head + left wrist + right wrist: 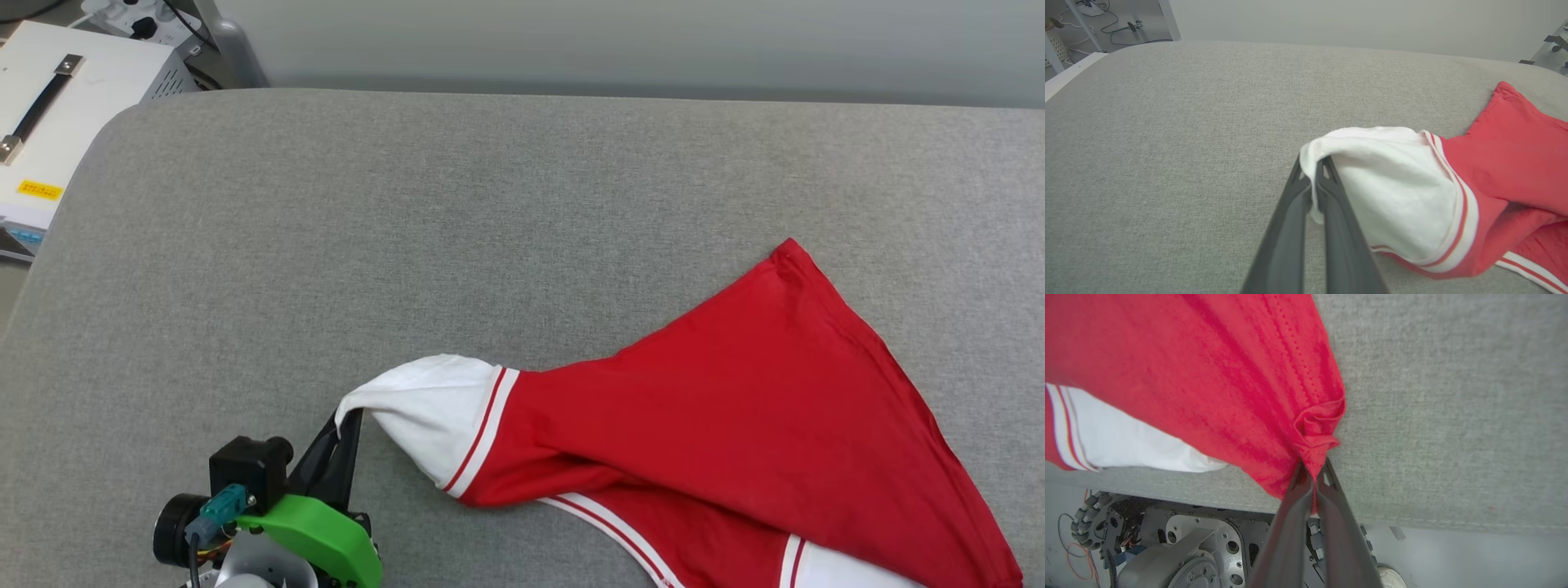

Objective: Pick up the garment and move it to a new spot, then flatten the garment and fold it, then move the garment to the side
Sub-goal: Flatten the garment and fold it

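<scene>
Grey woven fabric covers the broad padded surface [408, 204] in front of you, with a pale wall behind it and a white box [73, 106] with a black handle off its far left corner. You have the garment [735, 392] lying on the right half of that surface, its red body fanned out toward the far right and striped trim showing along its near side. Your left gripper [347, 425] is closed tight on the edge of one white sleeve [1392, 183], with cloth pinched between the two dark fingers. That sleeve stretches out to the left of the red body. Your right gripper [1312, 477] is likewise clamped shut, on a bunched red corner [1318, 424] of the garment close to the surface's near edge. The robot's wheeled base [1180, 547] shows below that edge. You can see the second white sleeve [1126, 445] lying just beside that red cloth.
</scene>
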Robot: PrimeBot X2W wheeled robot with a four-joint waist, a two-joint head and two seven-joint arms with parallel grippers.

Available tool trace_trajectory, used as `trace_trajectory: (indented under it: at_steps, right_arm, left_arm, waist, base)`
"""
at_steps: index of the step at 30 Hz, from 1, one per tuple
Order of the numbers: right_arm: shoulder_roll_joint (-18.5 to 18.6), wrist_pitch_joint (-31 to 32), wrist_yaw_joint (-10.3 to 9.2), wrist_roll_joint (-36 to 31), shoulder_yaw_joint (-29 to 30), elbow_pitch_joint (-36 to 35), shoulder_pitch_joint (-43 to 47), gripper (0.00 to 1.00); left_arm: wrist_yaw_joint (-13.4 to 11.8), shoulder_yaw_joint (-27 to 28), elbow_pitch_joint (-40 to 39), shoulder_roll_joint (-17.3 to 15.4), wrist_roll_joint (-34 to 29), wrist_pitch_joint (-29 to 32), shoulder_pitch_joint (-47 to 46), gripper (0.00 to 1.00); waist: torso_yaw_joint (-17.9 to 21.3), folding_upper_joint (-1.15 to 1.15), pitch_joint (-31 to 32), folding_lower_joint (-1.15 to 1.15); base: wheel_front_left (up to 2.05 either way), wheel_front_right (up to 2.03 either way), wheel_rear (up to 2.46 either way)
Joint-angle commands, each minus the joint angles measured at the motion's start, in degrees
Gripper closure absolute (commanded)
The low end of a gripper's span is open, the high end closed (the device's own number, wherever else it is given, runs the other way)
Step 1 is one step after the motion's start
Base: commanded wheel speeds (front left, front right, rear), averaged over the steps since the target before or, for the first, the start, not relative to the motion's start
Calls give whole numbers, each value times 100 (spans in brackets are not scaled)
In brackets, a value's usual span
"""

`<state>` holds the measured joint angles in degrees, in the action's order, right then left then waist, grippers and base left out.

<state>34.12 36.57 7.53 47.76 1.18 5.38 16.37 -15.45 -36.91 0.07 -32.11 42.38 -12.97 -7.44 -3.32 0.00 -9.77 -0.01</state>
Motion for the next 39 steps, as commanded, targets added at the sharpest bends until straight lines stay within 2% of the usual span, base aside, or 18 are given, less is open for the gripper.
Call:
trace_trajectory:
  at_steps: [1,3,5,15,18,21,27,32,39]
  right_arm:
    - [-68,61,-4,-83,-1,99,68,100]
    - [-128,-64,-4,-221,83,130,12,100]
    - [-177,-213,-4,-269,197,68,-106,0]
    - [307,-802,-4,-701,746,-1103,-1112,0]
    - [473,-646,-4,-720,595,-1323,-1643,0]
    - [660,-313,-4,-723,208,-1378,-2316,0]
    - [937,628,-4,-874,-822,-900,-3712,0]
    - [940,1292,-4,-889,-1522,-206,-4697,0]
    - [746,1555,-4,-975,-2343,750,-5622,0]
  left_arm:
    - [-38,-3,2,-12,23,19,4,100]
    - [-33,-27,1,-7,9,33,-17,100]
    - [-40,-45,-13,-4,-2,47,-30,100]
    - [-125,-97,-250,5,-85,104,-124,100]
    - [-130,-111,-329,22,-118,113,-196,100]
    - [-119,-140,-388,54,-167,120,-299,100]
    - [-32,-242,-433,203,-283,125,-611,100]
    - [115,-354,-345,368,-380,107,-921,100]
    - [261,-433,-185,584,-441,43,-1215,100]
  waist:
    - [-23,0,8,1]
    - [-41,0,23,1]
    - [-50,0,47,1]
    - [-217,0,-51,1]
    - [-303,0,-174,1]
    - [-413,0,-333,1]
    - [-702,0,-702,1]
    - [-954,0,-1001,1]
    - [-1173,0,-1361,1]
  base:
    - [0,0,0]
    - [0,0,0]
    - [0,0,0]
    - [0,0,0]
    - [0,0,0]
    - [0,0,0]
    - [0,0,0]
    - [0,0,0]
    - [0,0,0]
